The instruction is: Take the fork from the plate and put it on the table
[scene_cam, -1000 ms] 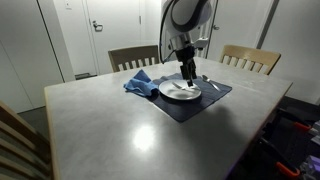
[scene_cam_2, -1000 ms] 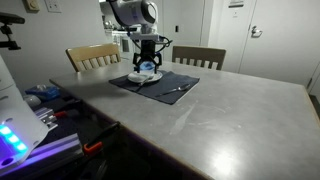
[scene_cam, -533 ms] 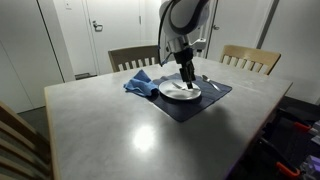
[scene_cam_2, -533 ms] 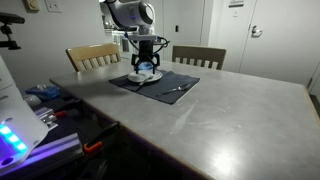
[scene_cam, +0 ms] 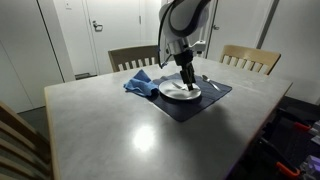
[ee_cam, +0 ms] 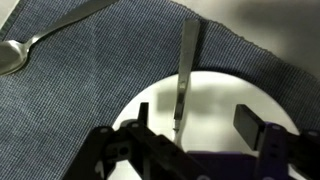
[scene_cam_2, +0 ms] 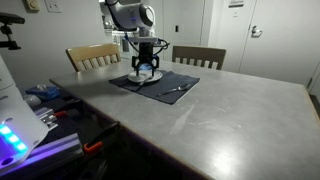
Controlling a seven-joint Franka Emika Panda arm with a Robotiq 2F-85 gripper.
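Grey tabletop (scene_cam: 110, 125) carried a dark blue woven placemat (ee_cam: 90, 95) and a round white plate (ee_cam: 222, 92). On it lay the slim silver fork (ee_cam: 184, 75), one end overhanging the rim. Above hovered the black Robotiq gripper (ee_cam: 190, 132), jaws apart; they should probably straddle the shaft squarely before closing.

Exterior views across table (scene_cam: 110, 125) toward chairs (scene_cam: 133, 57), sharing plate (scene_cam: 181, 92); wrist view close overhead
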